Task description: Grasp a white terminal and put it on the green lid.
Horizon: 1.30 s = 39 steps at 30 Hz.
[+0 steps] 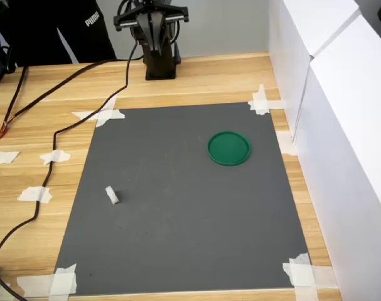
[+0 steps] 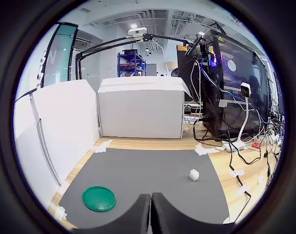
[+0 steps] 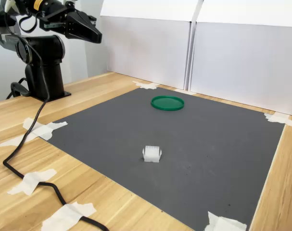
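The gripper point(image 3: 96, 34) is hovering with jaws pressed together, empty; the white terminal point(image 1: 112, 195) is lying at eight o'clock from the green lid point(image 1: 228, 148).

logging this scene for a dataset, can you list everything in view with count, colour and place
white terminal: 1, white, on the mat, apart from the lid
green lid: 1, dark green, flat on the mat
mat: 1, dark grey, taped to the table
tape pieces: several, white, at mat corners and on the table
cables: several, black, across the table
panels: white, along the table edge
table: 1, light wood
arm: 1, black, tool raised, shut, empty
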Each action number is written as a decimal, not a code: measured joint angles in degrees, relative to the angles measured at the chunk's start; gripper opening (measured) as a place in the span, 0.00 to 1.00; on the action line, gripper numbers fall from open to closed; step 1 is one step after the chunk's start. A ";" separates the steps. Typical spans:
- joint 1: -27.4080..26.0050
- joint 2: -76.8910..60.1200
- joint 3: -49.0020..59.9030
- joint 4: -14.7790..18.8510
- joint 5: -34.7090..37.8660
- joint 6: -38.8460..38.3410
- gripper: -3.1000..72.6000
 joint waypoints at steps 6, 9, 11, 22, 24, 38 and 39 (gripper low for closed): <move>0.00 0.00 0.00 0.00 0.05 0.00 0.02; 0.00 0.00 0.00 0.00 0.05 0.00 0.02; 0.00 0.00 0.00 0.00 0.05 0.00 0.02; 0.00 0.00 0.00 0.00 0.05 0.00 0.02; 0.00 0.00 0.00 0.00 0.05 0.00 0.02; 0.00 9.36 -4.58 -6.11 0.56 0.00 0.02; 0.00 10.70 -5.82 -6.39 0.56 0.00 0.02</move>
